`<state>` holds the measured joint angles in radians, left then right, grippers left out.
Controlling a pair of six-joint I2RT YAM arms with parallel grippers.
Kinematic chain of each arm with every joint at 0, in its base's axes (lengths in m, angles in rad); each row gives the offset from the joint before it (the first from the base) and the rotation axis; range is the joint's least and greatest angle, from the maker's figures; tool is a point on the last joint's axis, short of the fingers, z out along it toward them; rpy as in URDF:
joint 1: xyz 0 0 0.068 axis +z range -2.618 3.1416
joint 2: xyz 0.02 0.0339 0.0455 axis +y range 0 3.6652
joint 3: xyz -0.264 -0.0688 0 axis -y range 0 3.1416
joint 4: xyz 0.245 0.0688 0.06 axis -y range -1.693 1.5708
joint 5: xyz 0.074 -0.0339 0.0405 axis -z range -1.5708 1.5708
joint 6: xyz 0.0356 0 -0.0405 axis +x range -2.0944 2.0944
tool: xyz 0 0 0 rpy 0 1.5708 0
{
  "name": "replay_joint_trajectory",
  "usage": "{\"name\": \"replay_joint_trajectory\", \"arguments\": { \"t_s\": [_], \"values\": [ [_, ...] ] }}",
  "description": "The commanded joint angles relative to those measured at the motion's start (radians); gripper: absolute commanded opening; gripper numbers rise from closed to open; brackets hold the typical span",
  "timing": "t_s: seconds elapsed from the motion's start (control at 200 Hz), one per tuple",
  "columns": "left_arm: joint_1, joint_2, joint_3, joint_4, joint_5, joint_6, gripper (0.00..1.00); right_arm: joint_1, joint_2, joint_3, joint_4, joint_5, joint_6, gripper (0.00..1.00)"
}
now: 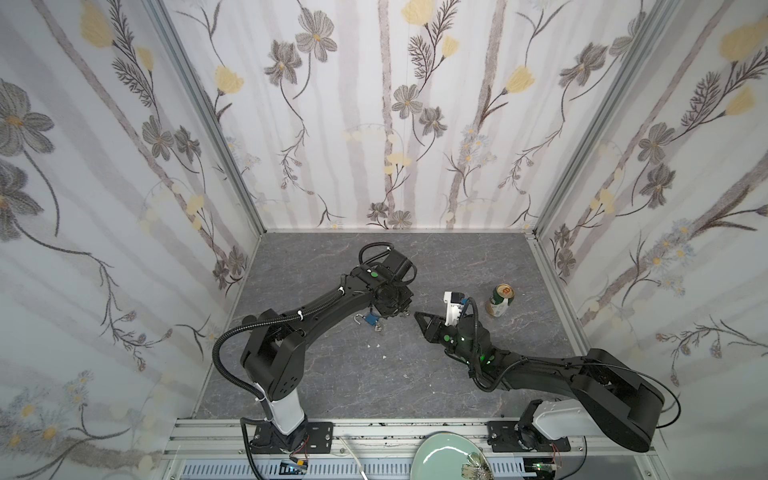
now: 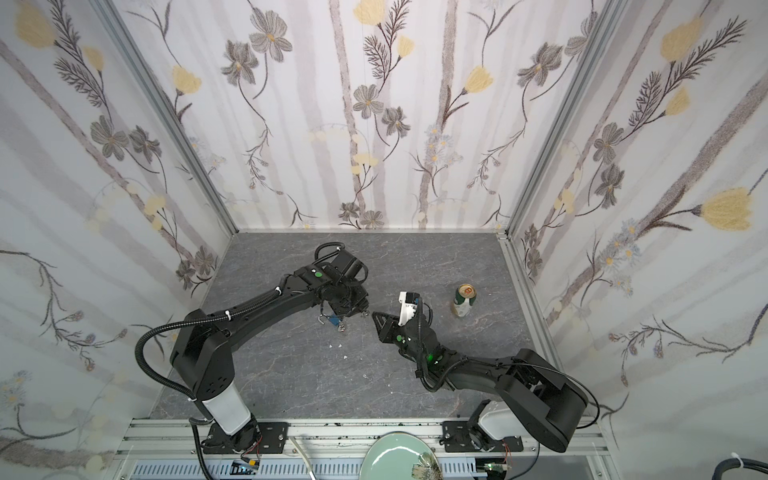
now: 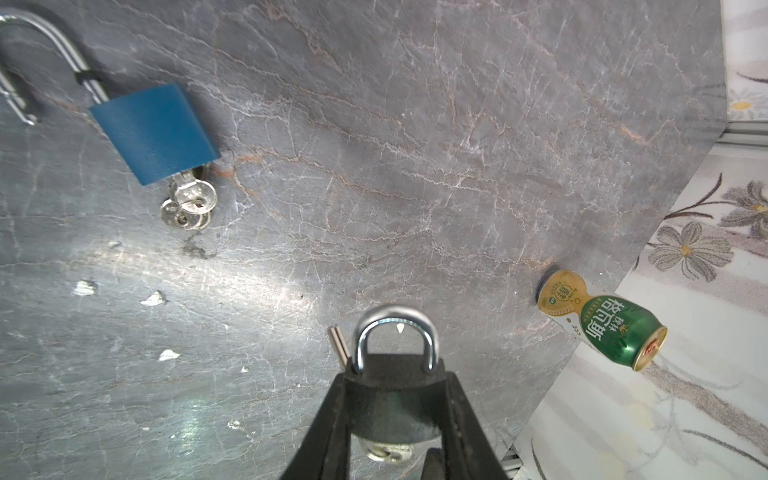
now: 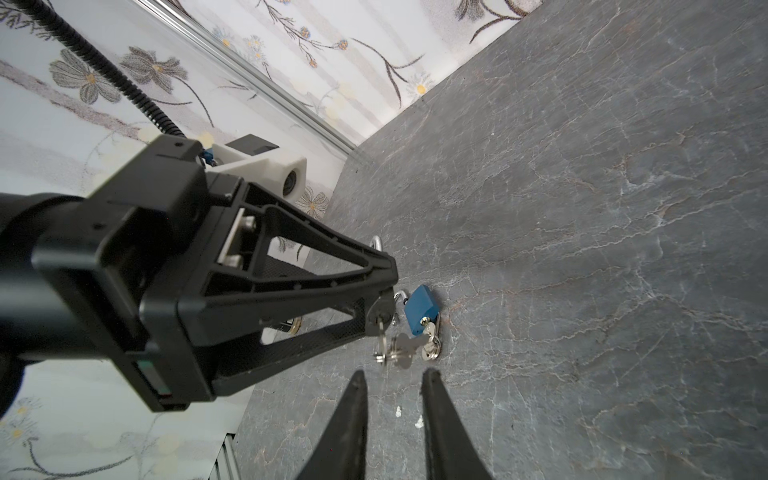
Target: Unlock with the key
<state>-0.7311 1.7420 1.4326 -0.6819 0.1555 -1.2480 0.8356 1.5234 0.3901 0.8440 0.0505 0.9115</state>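
- Black padlock [image 3: 392, 403], shackle closed: we are finding it clamped in the left tool [image 3: 395, 376], above the table [image 3: 457, 166].
- We are seeing its key [image 4: 380, 334] seated underneath, with the right tool [image 4: 395, 376] narrowly parted, empty, just short.
- We are judging the turn pending: next calls for pinching the key squarely and twisting.
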Motion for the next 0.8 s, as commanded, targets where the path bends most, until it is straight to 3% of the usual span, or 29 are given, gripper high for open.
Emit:
{"name": "replay_joint_trajectory", "arguments": {
  "t_s": [0.0,0.105,0.225,0.385,0.505,0.794],
  "values": [
    [0.001,-0.006,0.001,-0.007,-0.016,0.008,0.12,0.0,0.002,-0.001,0.032,-0.032,0.003,0.25],
    [0.001,-0.007,0.002,-0.003,-0.011,0.007,0.12,0.001,0.027,0.013,0.054,-0.065,0.003,0.26],
    [0.0,-0.008,0.0,-0.001,-0.005,0.005,0.12,0.0,0.053,0.023,0.074,-0.069,0.009,0.35],
    [-0.001,-0.011,-0.001,-0.001,-0.002,0.005,0.12,0.0,0.067,0.035,0.088,-0.082,0.013,0.35],
    [-0.002,-0.01,0.0,0.002,0.001,0.003,0.12,0.0,0.1,0.041,0.098,-0.09,0.015,0.26],
    [-0.002,-0.005,0.005,0.007,0.007,0.003,0.12,-0.03,0.123,0.049,0.113,-0.103,0.026,0.17]
  ]
}}
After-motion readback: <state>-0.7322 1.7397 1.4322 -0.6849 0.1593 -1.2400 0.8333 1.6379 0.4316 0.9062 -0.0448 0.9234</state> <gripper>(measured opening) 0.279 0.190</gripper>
